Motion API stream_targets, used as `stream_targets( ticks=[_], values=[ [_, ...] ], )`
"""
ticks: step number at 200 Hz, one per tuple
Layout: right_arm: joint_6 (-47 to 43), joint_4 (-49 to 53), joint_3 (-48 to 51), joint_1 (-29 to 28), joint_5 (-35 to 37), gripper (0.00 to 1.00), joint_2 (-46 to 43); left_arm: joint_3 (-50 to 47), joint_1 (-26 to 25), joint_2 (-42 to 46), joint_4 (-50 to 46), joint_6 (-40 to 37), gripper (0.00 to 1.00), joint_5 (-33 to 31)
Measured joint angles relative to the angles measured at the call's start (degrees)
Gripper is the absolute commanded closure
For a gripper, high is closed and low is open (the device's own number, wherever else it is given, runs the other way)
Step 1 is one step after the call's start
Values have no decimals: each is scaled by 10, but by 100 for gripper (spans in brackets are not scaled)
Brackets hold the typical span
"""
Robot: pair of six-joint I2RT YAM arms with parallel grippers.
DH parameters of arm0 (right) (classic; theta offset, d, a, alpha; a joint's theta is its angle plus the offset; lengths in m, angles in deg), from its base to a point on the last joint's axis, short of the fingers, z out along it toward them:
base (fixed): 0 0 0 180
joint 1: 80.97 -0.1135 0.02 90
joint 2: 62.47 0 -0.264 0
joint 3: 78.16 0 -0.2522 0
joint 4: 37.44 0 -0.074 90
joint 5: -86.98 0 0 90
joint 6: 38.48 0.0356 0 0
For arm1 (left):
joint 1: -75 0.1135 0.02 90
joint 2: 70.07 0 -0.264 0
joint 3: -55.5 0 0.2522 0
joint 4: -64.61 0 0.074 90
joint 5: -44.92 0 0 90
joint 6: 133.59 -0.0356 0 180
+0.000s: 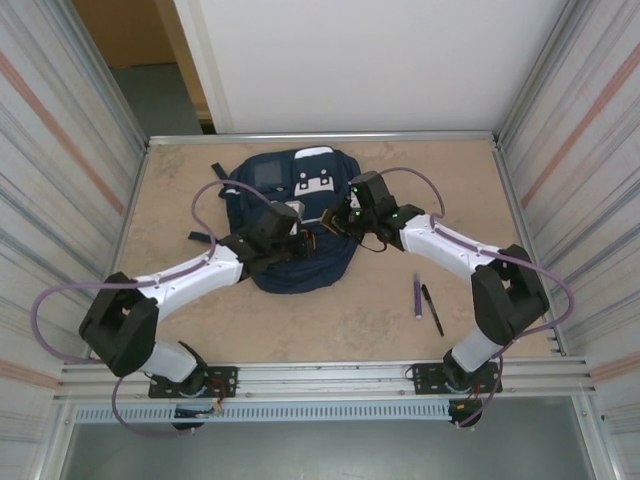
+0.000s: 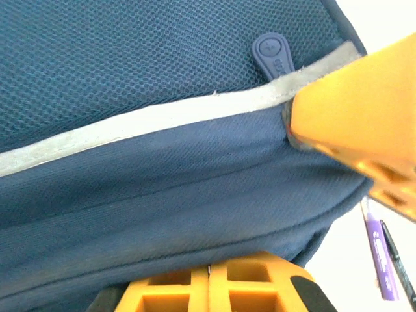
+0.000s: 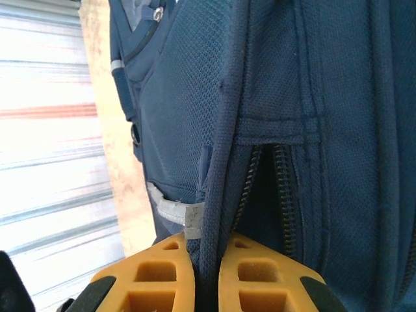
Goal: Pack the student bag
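Right wrist: bag (image 3: 292, 97) inside end effector (image 3: 207, 276)

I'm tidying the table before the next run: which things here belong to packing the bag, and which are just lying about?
In the job: student bag; right tool, clamped on its piped edge; left tool, shut against its fabric.
Lying about: purple pen, black pen, side by side on the table right of the bag; possibly meant for packing.
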Motion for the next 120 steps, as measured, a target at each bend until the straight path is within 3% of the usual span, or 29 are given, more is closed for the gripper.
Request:
stream_targets(
  ticks=[43, 74, 92, 107, 120],
  values=[
    [-55, 30, 2, 78, -50, 100, -8, -48, 16, 38, -24, -73, 100, 6],
    [-72, 46, -19, 141, -118, 100, 37, -76, 19, 44, -29, -103, 100, -12],
    [-76, 49, -34, 155, -155, 63, 73, -85, 19, 54, -23, -111, 100, -24],
    [-79, 44, -33, 157, -150, 48, 81, -86, 17, 60, -22, -113, 100, -24],
    [-77, 42, -32, 156, -124, 41, 71, -86, 9, 61, -22, -113, 100, -25]
  ],
)
